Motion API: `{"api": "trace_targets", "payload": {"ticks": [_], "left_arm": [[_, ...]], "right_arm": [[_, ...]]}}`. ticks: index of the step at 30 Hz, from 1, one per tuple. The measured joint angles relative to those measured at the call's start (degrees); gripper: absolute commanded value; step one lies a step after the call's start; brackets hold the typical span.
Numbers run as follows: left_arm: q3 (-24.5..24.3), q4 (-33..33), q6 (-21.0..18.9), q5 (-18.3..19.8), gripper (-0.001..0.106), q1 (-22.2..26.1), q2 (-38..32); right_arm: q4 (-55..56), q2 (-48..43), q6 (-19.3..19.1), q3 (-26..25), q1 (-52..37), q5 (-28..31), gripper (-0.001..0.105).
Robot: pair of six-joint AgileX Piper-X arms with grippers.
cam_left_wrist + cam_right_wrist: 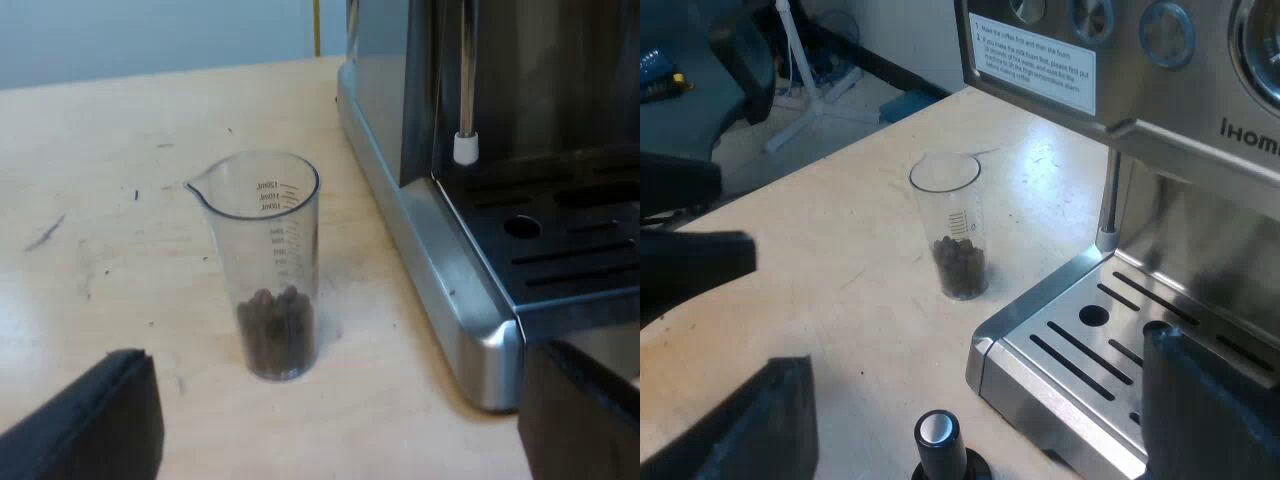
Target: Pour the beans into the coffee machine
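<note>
The pour has not begun: the measuring glass (268, 250) stands upright on the worktop (100, 200), close beside the corner of the espresso machine (420, 260), and neither arm touches it. The left claw (335, 400) hangs low before the glass, fingers spread wide and empty. The right claw (975, 360) is just as wide and bare, above a black-knobbed tamper (939, 445). Everything is left to do — grasp, lift, tip. The glass is clear, with a pouring lip and a printed scale, and dark beans (277, 335) fill only its bottom. It is tall and narrow, so I'd judge it easy to topple.
</note>
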Motion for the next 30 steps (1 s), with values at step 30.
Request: {"api": "trace_targets", "payload": {"ticks": [30], "left_arm": [[-3.2, -45.4, -0.2, -3.8, 0.080, 0.0, 49.3]], "right_arm": [[-1.2, 0.0, 0.0, 0.0, 0.0, 0.0, 0.068]]}}
